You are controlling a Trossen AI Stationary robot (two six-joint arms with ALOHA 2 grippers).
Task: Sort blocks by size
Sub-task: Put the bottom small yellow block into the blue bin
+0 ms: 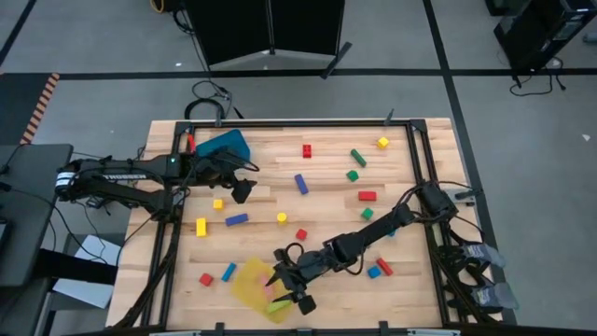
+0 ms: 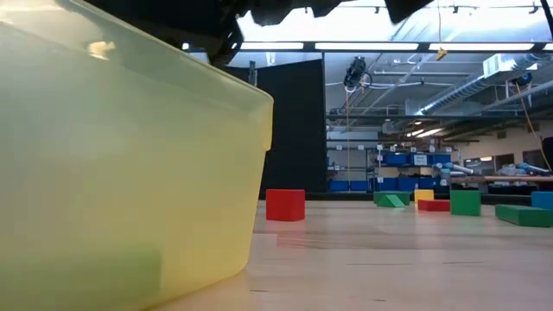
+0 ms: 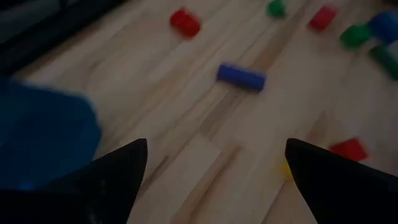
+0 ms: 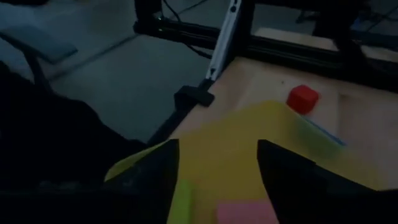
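Blocks lie scattered on the wooden table: a red cube (image 1: 306,150), a blue bar (image 1: 301,183), a yellow bar (image 1: 201,226), a red bar (image 1: 367,196) and others. My right gripper (image 1: 291,291) hangs open over the yellow tray (image 1: 247,280) at the near edge. Its fingers (image 4: 155,174) stand apart with nothing between them. In the tray lie a pink block (image 4: 245,213) and a yellow-green one (image 4: 183,199). My left gripper (image 1: 244,189) hovers wide open beside the blue bin (image 1: 224,145), with the blue bar (image 3: 241,76) ahead of it.
The yellow tray's wall (image 2: 130,173) fills the low view's left side, and a red cube (image 2: 285,205) sits beyond it. A red cube (image 4: 303,98) and a blue bar (image 1: 229,272) lie just left of the tray. A black frame rail (image 1: 168,252) borders the table's left side.
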